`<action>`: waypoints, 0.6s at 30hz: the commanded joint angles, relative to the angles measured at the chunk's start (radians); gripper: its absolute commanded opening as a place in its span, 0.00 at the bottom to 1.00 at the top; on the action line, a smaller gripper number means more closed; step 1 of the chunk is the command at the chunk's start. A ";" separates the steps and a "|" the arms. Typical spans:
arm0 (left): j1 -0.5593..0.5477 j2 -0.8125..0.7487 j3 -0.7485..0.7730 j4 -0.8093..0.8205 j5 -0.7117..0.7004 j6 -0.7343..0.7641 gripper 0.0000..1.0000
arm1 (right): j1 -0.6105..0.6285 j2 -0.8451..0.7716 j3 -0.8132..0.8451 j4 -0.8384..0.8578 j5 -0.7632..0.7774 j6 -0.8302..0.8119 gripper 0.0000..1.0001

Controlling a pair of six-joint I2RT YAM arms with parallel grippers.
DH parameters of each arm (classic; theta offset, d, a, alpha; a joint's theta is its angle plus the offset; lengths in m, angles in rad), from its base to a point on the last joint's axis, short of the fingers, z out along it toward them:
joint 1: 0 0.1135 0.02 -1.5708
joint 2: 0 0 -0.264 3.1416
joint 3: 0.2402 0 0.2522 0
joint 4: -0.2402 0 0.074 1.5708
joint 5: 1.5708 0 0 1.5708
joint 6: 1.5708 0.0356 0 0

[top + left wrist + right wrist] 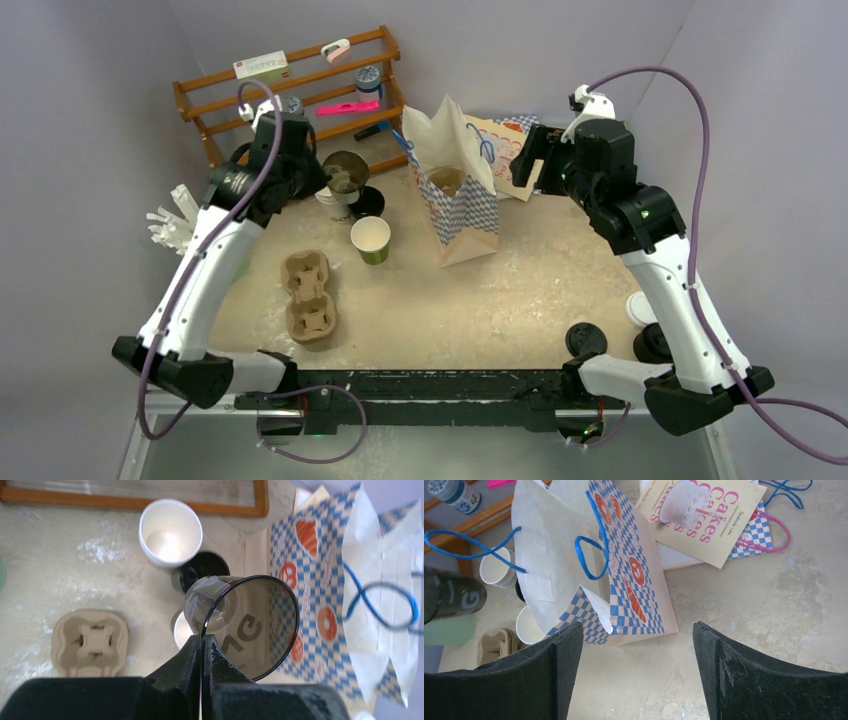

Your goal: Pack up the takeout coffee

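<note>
1. The left end effector (202, 641) was pinched shut on the rim of the black takeout cup (245, 625). The cup hung off the table (520, 290), above the white cups (170, 532) and a black cup (202, 570), just left of the open paper bag (460, 190).
2. The right end effector (638, 672) was spread wide with nothing in it, hovering on the bag's other side.
3. Imo the step was carrying the cup to the open table in front of the bag. A rim pinch is a thin hold, so go slow, keep it level, come in from above and clear the bag before lowering.
4. The table was beige and mottled, with white powdery smears. Pale walls (100, 100) boxed it in, and a wooden rack (225, 76) stood at the back.
</note>
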 commanded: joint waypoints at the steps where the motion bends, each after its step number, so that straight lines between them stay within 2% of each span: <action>1: 0.007 -0.095 -0.005 -0.152 0.216 0.094 0.00 | 0.005 -0.051 -0.041 -0.048 0.053 0.028 0.84; 5: 0.006 -0.223 -0.214 -0.072 0.521 0.157 0.00 | 0.002 -0.055 -0.111 -0.141 0.060 0.094 0.85; 8: -0.023 -0.306 -0.366 -0.020 0.615 0.154 0.00 | -0.034 -0.005 -0.165 -0.238 0.032 0.205 0.84; 13: -0.243 -0.388 -0.518 0.121 0.491 0.079 0.00 | -0.183 -0.028 -0.287 -0.251 -0.011 0.300 0.86; 18: -0.449 -0.359 -0.622 0.357 0.407 0.017 0.00 | -0.304 -0.060 -0.339 -0.337 0.124 0.358 0.97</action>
